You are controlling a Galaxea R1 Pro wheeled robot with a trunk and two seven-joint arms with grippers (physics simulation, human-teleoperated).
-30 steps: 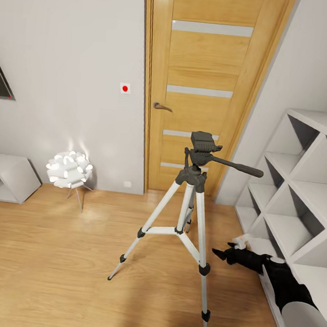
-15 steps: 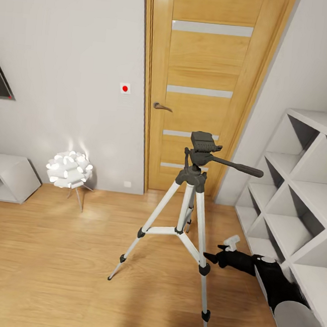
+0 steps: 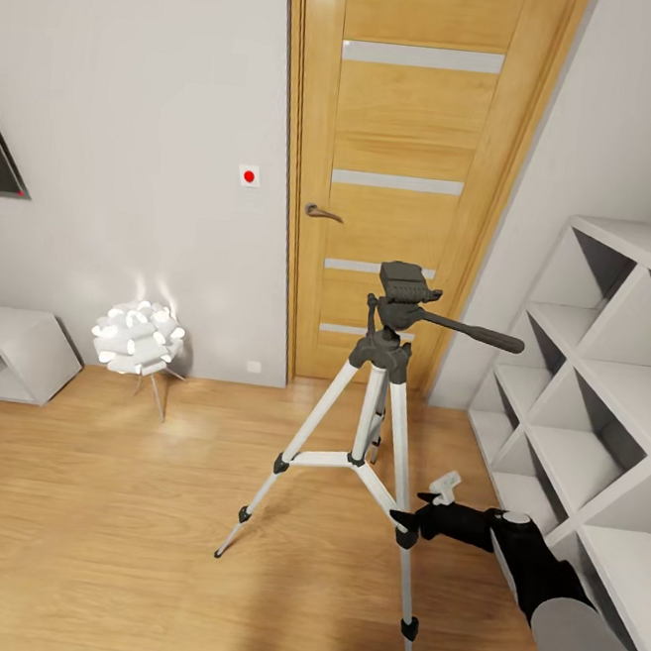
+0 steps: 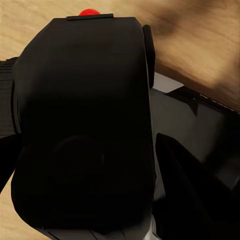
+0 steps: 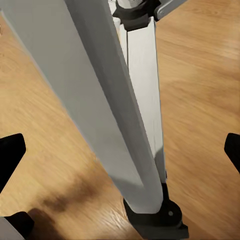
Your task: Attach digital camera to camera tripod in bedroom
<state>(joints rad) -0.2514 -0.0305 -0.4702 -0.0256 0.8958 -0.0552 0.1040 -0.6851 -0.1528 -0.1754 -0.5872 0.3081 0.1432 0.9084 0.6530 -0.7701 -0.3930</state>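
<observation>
- The tall camera tripod point(image 3: 376, 420), three silver-white telescoping legs with black joints and a dark grey head point(image 3: 400, 295) carrying a long pan handle, stands upright on the light wood floor point(image 3: 99, 503) of the bedroom, in front of the wooden door point(image 3: 410, 174) and beside the white cube shelves point(image 3: 598, 392)
- The right gripper point(image 3: 408, 521) sits low, level with the black joint on the near leg, its tip just beside or touching that leg; the mounting head lies well above it, straight up the tripod's long axis; in the right wrist view the leg point(image 5: 120, 115) runs between the two black fingertips point(image 5: 10, 155), which stand wide apart and grasp nothing
- The small boxy black digital camera point(image 4: 82, 130), red dot point(image 4: 89, 11) on top, sits right against the left gripper in the left wrist view, apparently held; the fingers show on either side of it, but I cannot tell the jaw state for sure
- Judgement: the right arm looks placed to steady the leg; the camera must then be brought up onto the head, which bears nothing yet
</observation>
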